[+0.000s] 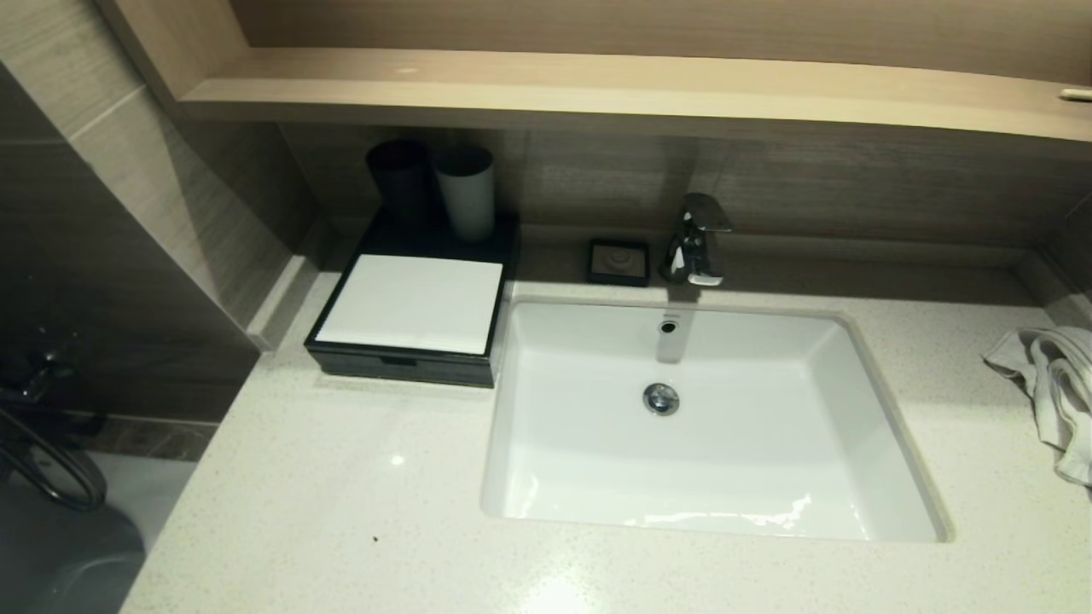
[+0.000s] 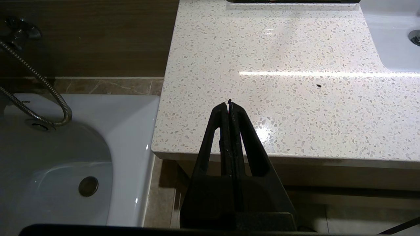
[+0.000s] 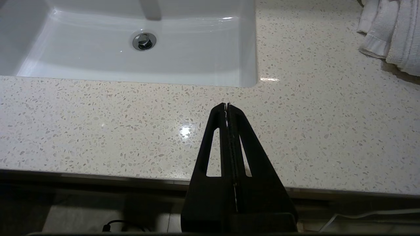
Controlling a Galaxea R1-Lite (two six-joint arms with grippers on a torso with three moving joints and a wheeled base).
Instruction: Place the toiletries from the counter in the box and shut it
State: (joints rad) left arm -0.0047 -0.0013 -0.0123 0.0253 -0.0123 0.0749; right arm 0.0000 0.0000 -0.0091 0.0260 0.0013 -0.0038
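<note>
The flat black box [image 1: 415,317] with its smooth white square top panel sits shut on the pale speckled stone bench [image 1: 341,512], just left of the glossy white rectangular sink [image 1: 887,443], and no wrapped toiletries show anywhere on the bench, so the task looks either finished or not begun. Both arms hang back at the bench's near edge in front of the sink, the left end effector [image 2: 229,104] and right end effector [image 3: 227,105] each clenched on nothing. A crumpled white towel [image 1: 1054,384] lies well right of the sink.
</note>
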